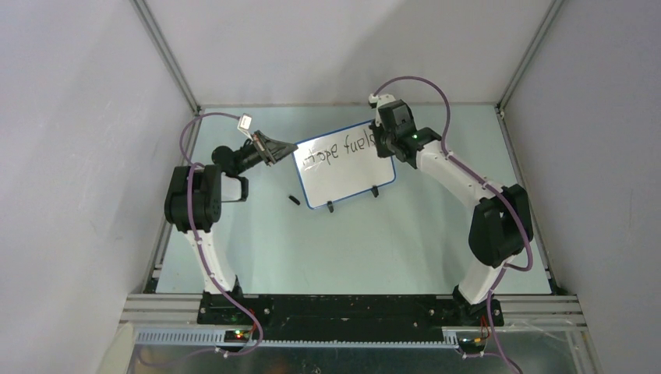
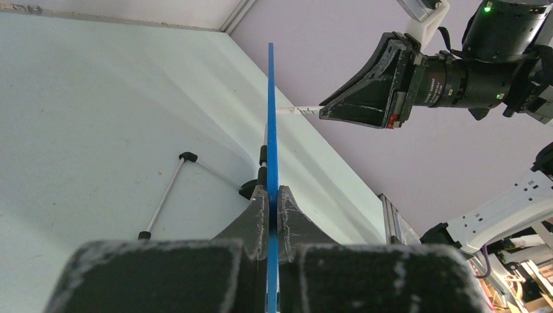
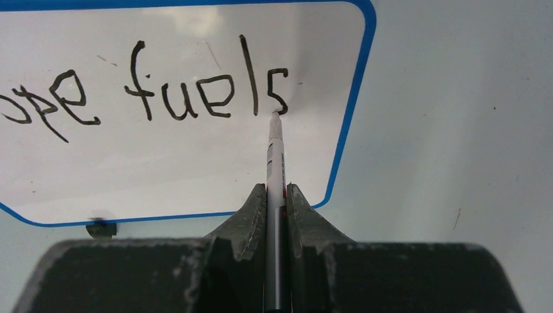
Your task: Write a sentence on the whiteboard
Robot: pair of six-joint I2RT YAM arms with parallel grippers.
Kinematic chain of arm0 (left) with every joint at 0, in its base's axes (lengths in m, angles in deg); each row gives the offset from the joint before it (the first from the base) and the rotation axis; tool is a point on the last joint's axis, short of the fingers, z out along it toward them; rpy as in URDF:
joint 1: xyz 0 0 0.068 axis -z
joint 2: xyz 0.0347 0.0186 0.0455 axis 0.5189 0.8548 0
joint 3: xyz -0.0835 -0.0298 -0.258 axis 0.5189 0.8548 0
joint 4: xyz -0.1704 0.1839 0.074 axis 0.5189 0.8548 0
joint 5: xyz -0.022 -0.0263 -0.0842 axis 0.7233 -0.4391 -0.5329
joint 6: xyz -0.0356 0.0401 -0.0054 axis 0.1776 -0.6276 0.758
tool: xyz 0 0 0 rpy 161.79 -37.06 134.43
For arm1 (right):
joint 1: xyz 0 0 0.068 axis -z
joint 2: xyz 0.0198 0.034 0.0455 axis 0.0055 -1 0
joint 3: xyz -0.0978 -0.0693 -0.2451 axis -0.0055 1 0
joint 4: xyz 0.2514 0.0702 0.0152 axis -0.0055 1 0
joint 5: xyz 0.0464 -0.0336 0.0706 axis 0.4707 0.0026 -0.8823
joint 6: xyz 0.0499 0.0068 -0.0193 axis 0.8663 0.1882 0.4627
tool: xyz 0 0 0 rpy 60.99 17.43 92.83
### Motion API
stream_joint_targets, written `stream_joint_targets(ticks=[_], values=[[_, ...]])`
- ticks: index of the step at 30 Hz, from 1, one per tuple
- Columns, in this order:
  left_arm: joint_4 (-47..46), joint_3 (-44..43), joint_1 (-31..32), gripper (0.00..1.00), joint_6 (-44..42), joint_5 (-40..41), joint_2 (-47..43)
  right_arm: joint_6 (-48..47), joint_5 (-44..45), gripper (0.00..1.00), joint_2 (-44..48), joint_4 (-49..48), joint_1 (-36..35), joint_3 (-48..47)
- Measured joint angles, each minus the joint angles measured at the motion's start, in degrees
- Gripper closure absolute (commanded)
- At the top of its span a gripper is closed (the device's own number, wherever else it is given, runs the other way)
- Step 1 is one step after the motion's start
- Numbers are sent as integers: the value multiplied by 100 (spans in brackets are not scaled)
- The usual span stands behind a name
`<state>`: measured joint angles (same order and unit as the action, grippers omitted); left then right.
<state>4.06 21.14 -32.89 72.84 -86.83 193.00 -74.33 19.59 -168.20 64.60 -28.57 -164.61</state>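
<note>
The whiteboard (image 1: 347, 175), white with a blue frame, stands tilted on the table's far middle. The sentence (image 1: 341, 152) reads "Hope fuels" in one black line. My left gripper (image 1: 290, 148) is shut on the board's left edge. In the left wrist view the board (image 2: 270, 117) shows edge-on between the fingers of that gripper (image 2: 272, 195). My right gripper (image 1: 387, 144) is shut on the marker pen (image 3: 275, 156). In the right wrist view the pen sticks out of this gripper (image 3: 276, 192). Its tip sits at the foot of the "s" in the sentence (image 3: 189, 91) on the board (image 3: 182, 169).
A small black cap (image 1: 294, 200) lies on the table left of the board's near corner. Two black clip feet (image 1: 330, 207) hold the board's near edge; one shows in the right wrist view (image 3: 101, 228). Grey walls close in both sides and the back.
</note>
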Motion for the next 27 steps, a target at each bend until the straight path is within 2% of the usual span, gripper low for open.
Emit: stream_joint_targets(ticks=[13,21,27], values=[[-2,0,0,100,-4,-2,0,-11,-24,100,85,2,-129,39],[-2,0,0,100,-4,-4,0,-11,157,100,1016,-144,-358,498],[-2,0,0,100,-7,-4,0,-33,527,100,1305,-616,-949,713]])
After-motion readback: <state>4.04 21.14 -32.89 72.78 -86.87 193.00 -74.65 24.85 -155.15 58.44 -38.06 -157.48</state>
